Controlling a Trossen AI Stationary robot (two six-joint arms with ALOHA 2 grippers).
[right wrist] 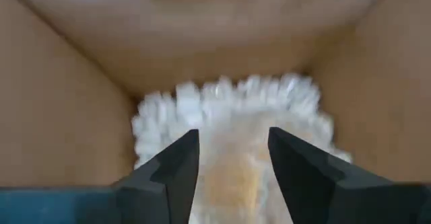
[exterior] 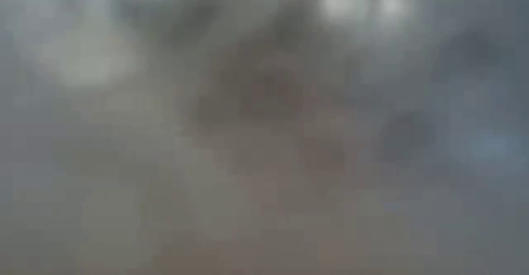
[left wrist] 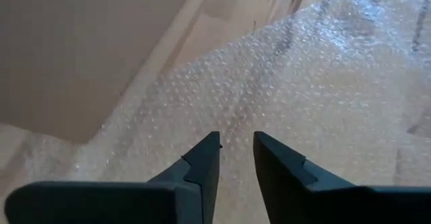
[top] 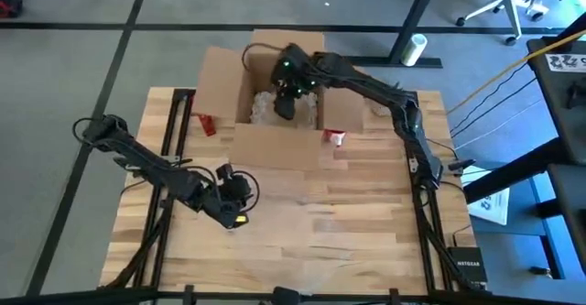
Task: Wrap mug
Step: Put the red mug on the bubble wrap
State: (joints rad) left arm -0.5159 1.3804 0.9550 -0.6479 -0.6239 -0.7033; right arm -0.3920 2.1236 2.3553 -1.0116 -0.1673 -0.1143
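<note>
Wooden table (top: 348,223) fills the middle of the high view, pale planks, grey floor around it. Cardboard box (top: 224,85) sits at 12 o'clock on the table, flaps folded out, one flap lying flat toward the centre. Right arm reaches from the 3 o'clock edge up and over the box, right gripper (top: 286,106) pointing down into the open box. Right wrist view: right gripper (right wrist: 234,167) jaws moderately apart, holding nothing, hanging just above a bubble-wrapped bundle (right wrist: 236,126) that lies on white packing peanuts in the box; a yellowish shape shows through the wrap, mug itself not clearly visible. Same bundle shows as a white patch in the box from above (top: 265,103). Left arm comes from the 9 o'clock edge, left gripper (top: 233,193) low over the table at about 8 o'clock from centre. Left wrist view: left gripper (left wrist: 236,157) jaws narrowly apart, empty, over a bubble wrap sheet (left wrist: 323,96) spread on the table beside the box flap. Small red-and-white items: one (top: 203,124) at the box's left corner, one (top: 334,137) at its right front. Low view is too blurred to read.
</note>
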